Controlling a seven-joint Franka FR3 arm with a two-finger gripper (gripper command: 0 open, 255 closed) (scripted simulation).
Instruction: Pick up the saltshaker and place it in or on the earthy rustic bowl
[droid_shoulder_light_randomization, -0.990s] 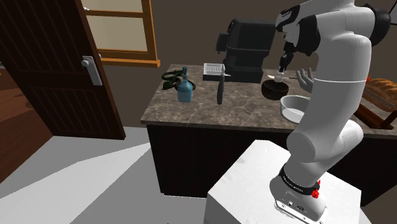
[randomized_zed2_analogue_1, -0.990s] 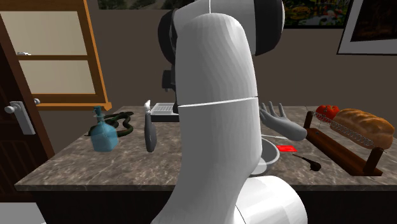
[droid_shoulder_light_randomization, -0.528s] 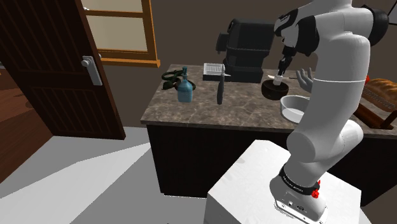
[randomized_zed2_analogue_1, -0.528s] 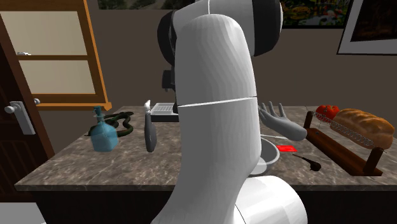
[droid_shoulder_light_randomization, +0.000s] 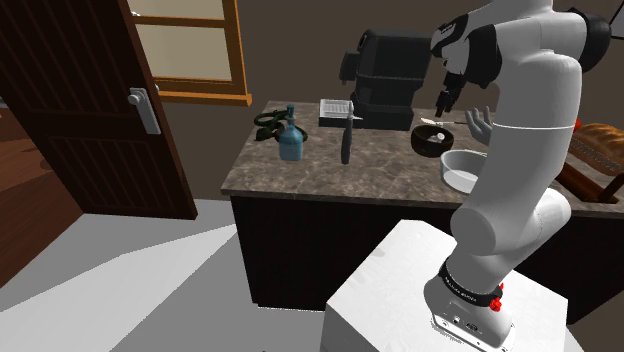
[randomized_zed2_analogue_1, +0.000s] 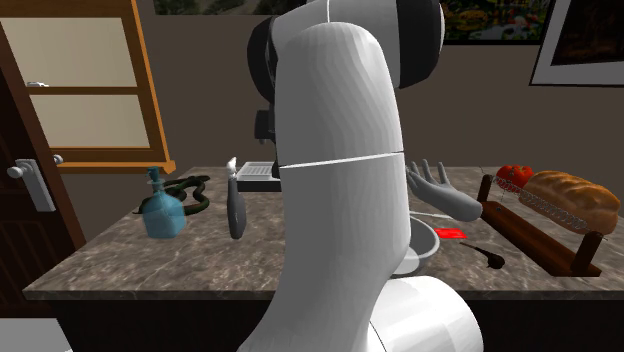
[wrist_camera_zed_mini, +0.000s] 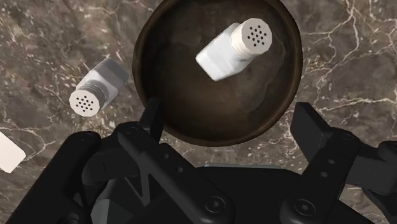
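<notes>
A white saltshaker (wrist_camera_zed_mini: 232, 51) with a perforated cap lies on its side inside the dark brown rustic bowl (wrist_camera_zed_mini: 184, 102). My black gripper (wrist_camera_zed_mini: 232, 124) hangs open just above the bowl, its fingers (wrist_camera_zed_mini: 151, 118) spread wide and touching nothing. In the shoulder view the gripper (droid_shoulder_light_randomization: 443, 100) hovers over the bowl (droid_shoulder_light_randomization: 430, 141) near the middle of the stone counter, with the saltshaker (droid_shoulder_light_randomization: 436, 136) showing as a pale spot in the bowl.
A second, greyer shaker (wrist_camera_zed_mini: 98, 89) lies on the counter right beside the bowl. Near it stand a white bowl (droid_shoulder_light_randomization: 462, 168), a grey hand-shaped figure (droid_shoulder_light_randomization: 482, 122) and a black coffee machine (droid_shoulder_light_randomization: 385, 70). A blue bottle (droid_shoulder_light_randomization: 289, 140) and a dark upright tool (droid_shoulder_light_randomization: 346, 140) stand further left.
The fingers opened and let go of the saltshaker, which now lies in the bowl. The gripper has risen a little above the bowl.
</notes>
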